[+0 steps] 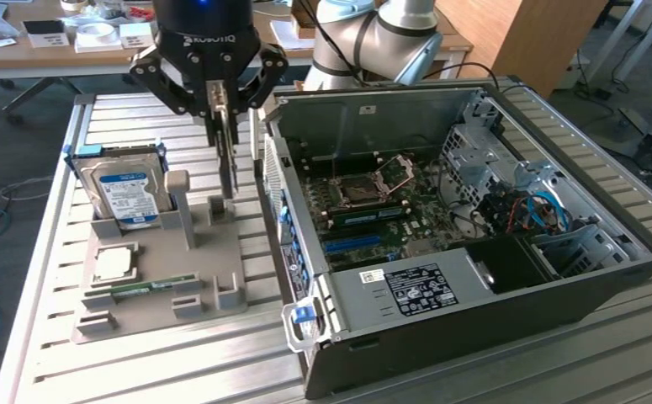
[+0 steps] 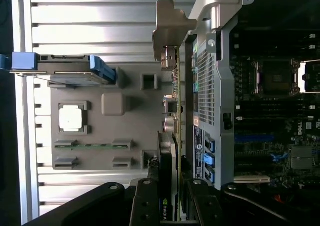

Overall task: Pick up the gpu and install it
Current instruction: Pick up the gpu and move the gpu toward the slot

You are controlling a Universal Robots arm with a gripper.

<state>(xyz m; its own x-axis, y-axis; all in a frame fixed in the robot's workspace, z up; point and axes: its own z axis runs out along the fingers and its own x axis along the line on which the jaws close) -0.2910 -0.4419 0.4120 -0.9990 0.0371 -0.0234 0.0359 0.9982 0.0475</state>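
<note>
From where I stand, the black two-fingered gripper (image 1: 222, 111) is clenched on the gpu (image 1: 228, 160), a thin dark flat card. It hangs upright over the grey plastic parts tray (image 1: 219, 252), just beside the open black computer case (image 1: 573, 286).

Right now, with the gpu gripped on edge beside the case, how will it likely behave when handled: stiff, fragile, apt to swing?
The gpu is a thin flat board, so probably stiff. The gripper pinches only its upper part, so it might pivot if bumped. Its protruding bracket could snag on the case.
</note>
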